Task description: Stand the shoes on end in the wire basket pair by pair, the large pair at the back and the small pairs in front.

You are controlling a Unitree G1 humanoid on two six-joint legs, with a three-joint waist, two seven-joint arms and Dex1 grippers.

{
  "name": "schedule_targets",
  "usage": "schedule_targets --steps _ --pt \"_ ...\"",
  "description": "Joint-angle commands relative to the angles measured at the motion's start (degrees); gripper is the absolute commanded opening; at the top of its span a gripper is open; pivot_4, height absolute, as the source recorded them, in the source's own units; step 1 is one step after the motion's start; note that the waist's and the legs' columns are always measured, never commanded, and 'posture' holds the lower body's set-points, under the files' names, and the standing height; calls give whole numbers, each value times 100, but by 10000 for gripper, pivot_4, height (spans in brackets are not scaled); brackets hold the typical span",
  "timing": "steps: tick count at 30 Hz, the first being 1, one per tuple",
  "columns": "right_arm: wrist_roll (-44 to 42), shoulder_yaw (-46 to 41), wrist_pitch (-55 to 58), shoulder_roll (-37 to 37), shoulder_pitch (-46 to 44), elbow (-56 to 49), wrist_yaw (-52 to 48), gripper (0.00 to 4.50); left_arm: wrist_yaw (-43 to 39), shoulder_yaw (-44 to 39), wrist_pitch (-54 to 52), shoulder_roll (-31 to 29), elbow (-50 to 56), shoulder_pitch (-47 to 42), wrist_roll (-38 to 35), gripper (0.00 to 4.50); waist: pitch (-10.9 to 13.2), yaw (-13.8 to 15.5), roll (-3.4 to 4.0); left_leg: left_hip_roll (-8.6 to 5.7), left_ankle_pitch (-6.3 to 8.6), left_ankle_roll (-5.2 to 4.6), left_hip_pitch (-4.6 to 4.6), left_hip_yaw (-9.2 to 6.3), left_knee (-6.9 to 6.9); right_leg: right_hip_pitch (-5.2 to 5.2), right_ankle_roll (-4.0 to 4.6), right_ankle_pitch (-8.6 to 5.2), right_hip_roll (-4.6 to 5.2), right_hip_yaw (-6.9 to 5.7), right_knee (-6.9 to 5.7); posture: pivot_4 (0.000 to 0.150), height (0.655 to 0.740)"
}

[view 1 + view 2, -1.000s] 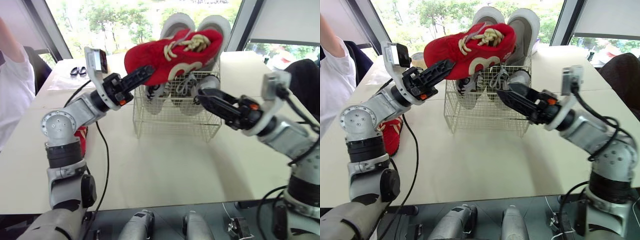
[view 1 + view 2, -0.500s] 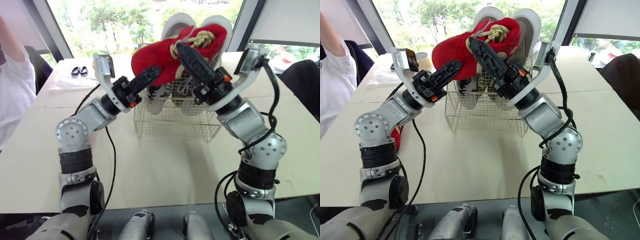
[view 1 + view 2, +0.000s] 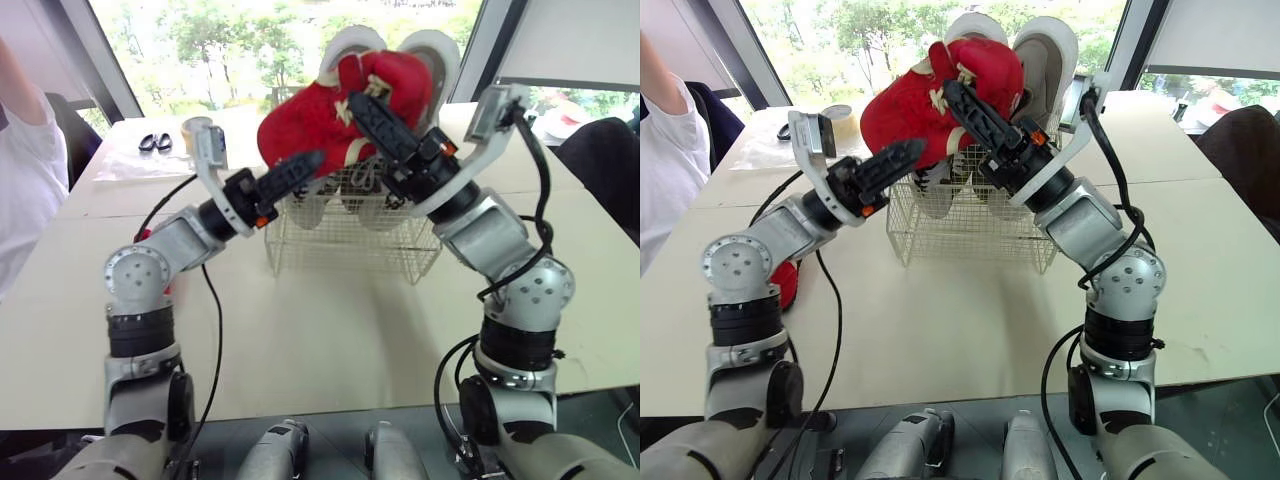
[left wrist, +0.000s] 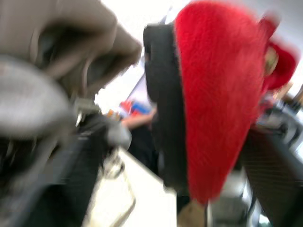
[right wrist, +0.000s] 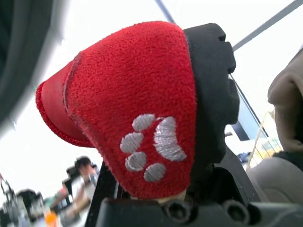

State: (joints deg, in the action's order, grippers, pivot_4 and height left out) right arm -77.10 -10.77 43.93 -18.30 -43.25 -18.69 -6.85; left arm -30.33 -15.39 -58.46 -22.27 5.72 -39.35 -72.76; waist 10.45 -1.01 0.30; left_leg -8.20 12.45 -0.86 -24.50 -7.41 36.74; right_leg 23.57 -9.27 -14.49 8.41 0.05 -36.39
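Beige table, wire basket, scissors, lone red shoe at left

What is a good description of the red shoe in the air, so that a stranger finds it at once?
Find the wire basket on the pale table. Above it, the right gripper holds a red shoe. Unlike the grey shoes standing inside, it is fuzzy red with a black sole and a white paw print.

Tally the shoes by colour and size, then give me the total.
Red shoes: 2, one held above the wire basket, one on the table at the robot's left.
Large grey shoes: 2, on end at the basket's back.
Small pale shoes: 2, in the basket, partly hidden.
Total: 6.
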Motion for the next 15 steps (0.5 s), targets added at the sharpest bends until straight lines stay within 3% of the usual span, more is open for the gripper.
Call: schedule_targets --steps 1,4,8,15 --pt "2 -272 371 -948 -303 132 -750 6997 -695 -86 -196 -814 356 183 69 44535 0 8 0 0 7 -11 0 0 -3 1 0 0 0 0 3 1500 7400" --pt "644 -65 645 -2215 -422 487 -2074 6997 -1367 -58 -205 -1673 323 418 370 44535 1 22 1 2 12 -20 2 3 -8 10 1 -1 -2 -1 12 1500 7400" --pt "1932 646 198 -3412 -513 844 -4077 6997 -1811 53 86 -2188 168 490 888 44535 1 36 0 3 13 -22 4 6 -21 10 1 -1 -1 -5 27 1500 7400" --pt "3912 1557 -1344 -3603 -494 1535 -5697 6997 -1906 72 282 -2119 191 500 1183 44535 3 5 -3 6 12 -20 4 18 -44 5 0 -1 12 0 28 1500 7400"
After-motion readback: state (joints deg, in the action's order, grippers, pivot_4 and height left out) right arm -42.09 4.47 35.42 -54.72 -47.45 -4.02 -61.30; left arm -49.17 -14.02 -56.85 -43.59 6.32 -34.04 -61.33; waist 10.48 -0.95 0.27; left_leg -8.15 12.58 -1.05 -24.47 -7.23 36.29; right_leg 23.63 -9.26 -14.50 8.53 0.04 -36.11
